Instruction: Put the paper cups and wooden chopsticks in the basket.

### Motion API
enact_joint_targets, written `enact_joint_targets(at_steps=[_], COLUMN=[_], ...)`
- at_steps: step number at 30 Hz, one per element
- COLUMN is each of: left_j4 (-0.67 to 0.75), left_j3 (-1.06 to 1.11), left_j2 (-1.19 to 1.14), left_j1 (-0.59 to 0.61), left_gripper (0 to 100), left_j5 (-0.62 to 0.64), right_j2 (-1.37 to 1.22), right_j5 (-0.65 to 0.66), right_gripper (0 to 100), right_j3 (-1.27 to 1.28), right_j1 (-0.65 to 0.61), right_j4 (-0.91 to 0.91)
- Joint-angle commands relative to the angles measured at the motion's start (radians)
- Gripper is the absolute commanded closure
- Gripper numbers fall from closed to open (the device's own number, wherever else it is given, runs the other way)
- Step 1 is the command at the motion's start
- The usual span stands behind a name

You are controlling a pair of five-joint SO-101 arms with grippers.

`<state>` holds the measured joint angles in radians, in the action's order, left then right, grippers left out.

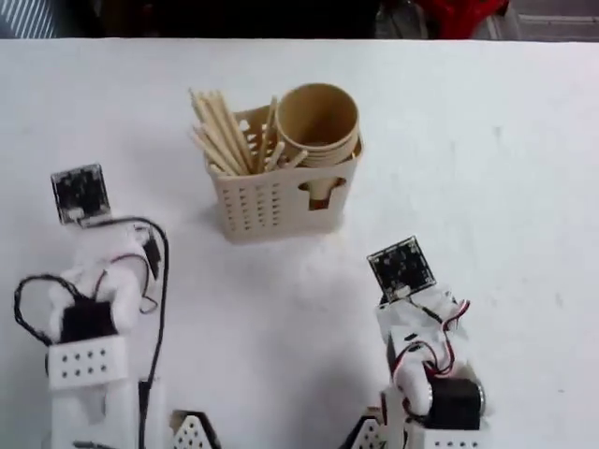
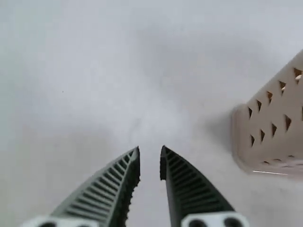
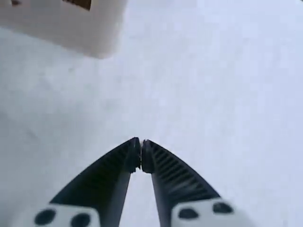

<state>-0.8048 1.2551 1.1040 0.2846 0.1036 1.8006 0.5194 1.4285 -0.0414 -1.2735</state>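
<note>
Nearest, left pincer (image 2: 150, 150) sits slightly parted, right pincer (image 3: 141, 153) clenched, both empty. Inside the basket (image 1: 271, 201) on the worktop (image 1: 487, 168) stand paper cups (image 1: 318, 117) and wooden chopsticks (image 1: 223, 131); a stray arm swing could topple it.

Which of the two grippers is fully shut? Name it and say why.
The right gripper: its fingertips meet, with nothing between them. The left gripper shows a narrow gap between its tips, so it is slightly open.

A white table (image 1: 505, 187) runs back to something red (image 1: 463, 14), perhaps plastic.
</note>
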Motion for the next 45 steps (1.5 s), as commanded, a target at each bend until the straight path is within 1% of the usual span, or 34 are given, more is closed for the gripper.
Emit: enact_joint_targets(at_steps=[1,4,5,7,10,13,15,18,20,23,26,28,30,34,38,45], left_j4=[0.224,0.341,0.338,0.276,0.187,0.061,-0.021,-0.084,-0.097,-0.107,-0.215,-0.262,-0.258,-0.258,-0.259,-0.259], left_j3=[0.269,0.445,0.445,0.446,0.445,0.445,0.445,0.445,0.445,0.445,0.445,0.445,0.445,0.445,0.445,0.445], left_j2=[0.22,0.369,0.404,0.472,0.538,0.55,0.55,0.553,0.553,0.55,0.55,0.556,0.556,0.556,0.556,0.556], left_j1=[-0.007,-0.008,-0.008,0.007,0.008,0.008,0.013,0.013,0.008,0.008,0.008,0.016,0.033,0.082,0.117,0.117], left_gripper=[91,91,91,91,91,91,91,91,91,91,91,92,98,98,97,97], left_j5=[-0.008,-0.006,-0.005,-0.006,-0.006,-0.006,-0.006,-0.006,-0.006,-0.006,-0.006,-0.006,-0.006,-0.006,0.0,0.0], right_j2=[0.004,0.002,0.002,0.002,0.002,0.002,0.002,0.002,0.001,0.001,0.001,0.001,0.001,-0.001,-0.001,-0.001], right_j5=[0.014,0.014,0.014,0.014,0.008,0.002,-0.052,-0.153,-0.167,-0.167,-0.169,-0.167,-0.167,-0.167,-0.167,-0.167], right_gripper=[98.1,98.1,98.1,98.1,98.1,98.1,98.1,98.1,98.1,98.1,98.1,98.1,98.1,98.1,98.1,98.1], right_j3=[0.091,0.184,0.212,0.258,0.261,0.261,0.261,0.261,0.261,0.261,0.261,0.261,0.261,0.261,0.261,0.261], right_j1=[0.013,0.013,0.013,0.013,0.016,0.051,0.107,0.168,0.15,0.059,-0.025,-0.036,-0.008,0.042,0.045,0.045], right_j4=[-0.002,-0.002,-0.002,-0.002,-0.002,0.036,0.102,0.182,0.183,0.124,0.035,0.018,0.015,0.012,0.012,0.012])
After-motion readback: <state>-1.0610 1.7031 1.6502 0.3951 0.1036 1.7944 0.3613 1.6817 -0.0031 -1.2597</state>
